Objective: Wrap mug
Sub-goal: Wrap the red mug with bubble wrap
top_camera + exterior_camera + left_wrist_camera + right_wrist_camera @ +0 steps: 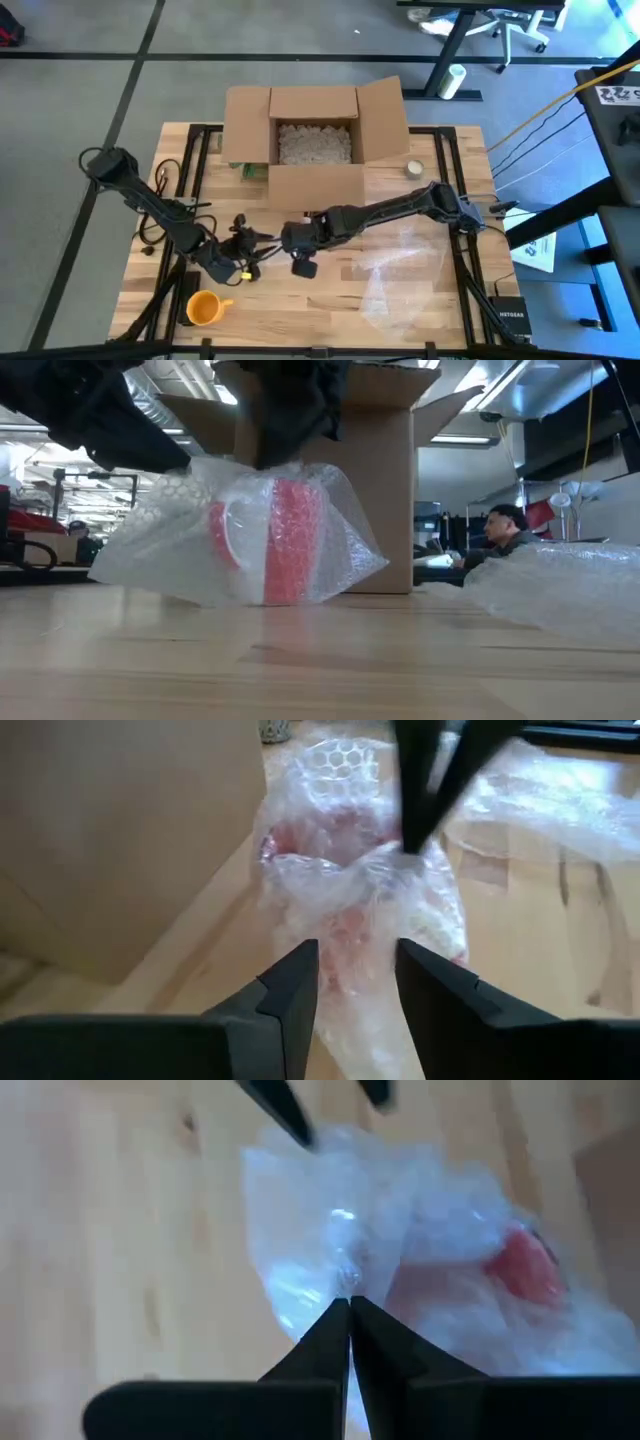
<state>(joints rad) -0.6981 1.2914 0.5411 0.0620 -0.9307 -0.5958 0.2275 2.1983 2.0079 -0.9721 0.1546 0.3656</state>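
Note:
A red mug [285, 540] stands on the table inside a loose bundle of clear bubble wrap [170, 530], in front of the cardboard box. My right gripper [349, 1305] is over the mug from the table's right, shut on the gathered wrap. My left gripper [358, 975] comes in from the left, open. Its two fingers stand on either side of the wrap's near part [355, 935]. In the high view both grippers meet at the table's middle [268, 243]. My right gripper pinches a gathered fold of the bubble wrap [345, 1280] between its two fingertips, above the mug; how many layers, I cannot tell. The wrap spreads down around the mug, which rests on the table. My left gripper: wrap lies between its open fingers, and I cannot tell whether they touch it.
An open cardboard box [300, 135] with packing fill stands at the far middle. An orange mug [204, 308] sits near the front left edge. A loose bubble wrap sheet [405, 265] lies to the right, and a tape roll [414, 169] stands beside the box.

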